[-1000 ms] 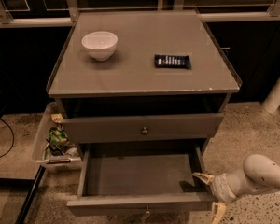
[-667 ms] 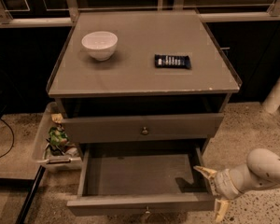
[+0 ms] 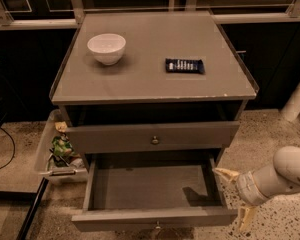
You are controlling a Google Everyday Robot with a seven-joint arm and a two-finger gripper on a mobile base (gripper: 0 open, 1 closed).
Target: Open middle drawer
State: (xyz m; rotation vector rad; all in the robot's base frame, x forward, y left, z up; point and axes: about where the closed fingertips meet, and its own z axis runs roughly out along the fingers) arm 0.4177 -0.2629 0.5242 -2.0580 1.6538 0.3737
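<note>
The middle drawer [image 3: 151,186] of the grey nightstand is pulled far out. Its plain grey inside shows with nothing in it, and its small brass knob [image 3: 157,227] is at the bottom edge of the view. The taller-fronted top drawer [image 3: 190,135] above it is shut. The lowest drawer is hidden. My gripper [image 3: 235,196] hangs just right of the open drawer's right side, near its front corner. Its cream fingers [image 3: 225,174] are spread apart and hold nothing. It does not touch the drawer.
On the nightstand top [image 3: 140,79] stand a white bowl [image 3: 106,48] and a dark snack packet [image 3: 184,65]. A clear bin [image 3: 42,151] with packets sits on the floor at the left, by a black cable [image 3: 9,149]. A white post [image 3: 297,101] stands at the right.
My gripper has drawn back a little to the right, away from the drawer's inside edge. The drawer stays open as before.
</note>
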